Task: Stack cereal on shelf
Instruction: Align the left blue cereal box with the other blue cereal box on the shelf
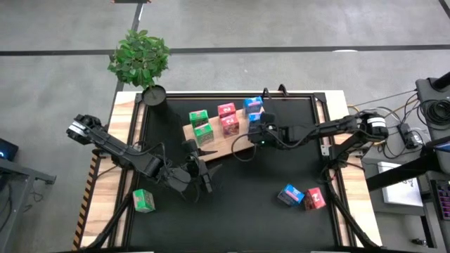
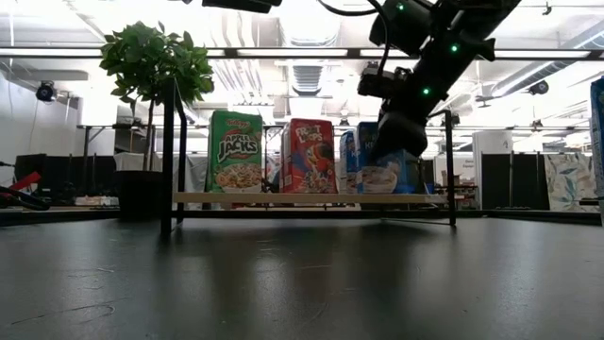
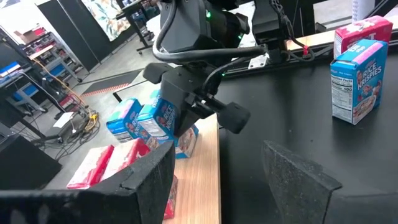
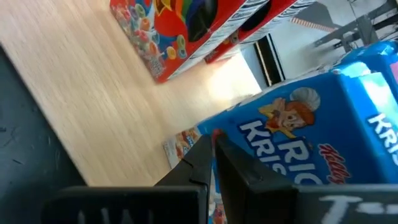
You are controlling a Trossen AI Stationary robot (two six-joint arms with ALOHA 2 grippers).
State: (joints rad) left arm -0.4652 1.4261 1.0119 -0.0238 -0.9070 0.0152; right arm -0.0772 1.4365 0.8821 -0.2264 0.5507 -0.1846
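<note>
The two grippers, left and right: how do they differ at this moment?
The left gripper hangs over the bare black mat in front of the wooden shelf, while the right gripper sits at the shelf's blue boxes. The left one's fingers stand open and hold nothing; the right one's are shut. Both are dark, two-fingered, on dark arms.

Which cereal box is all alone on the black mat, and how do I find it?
Find the leafy plant at the table's far left corner, then go straight down that left side to the near end. There sits a green box on the black mat, just inside its left rim, with no other box close.
</note>
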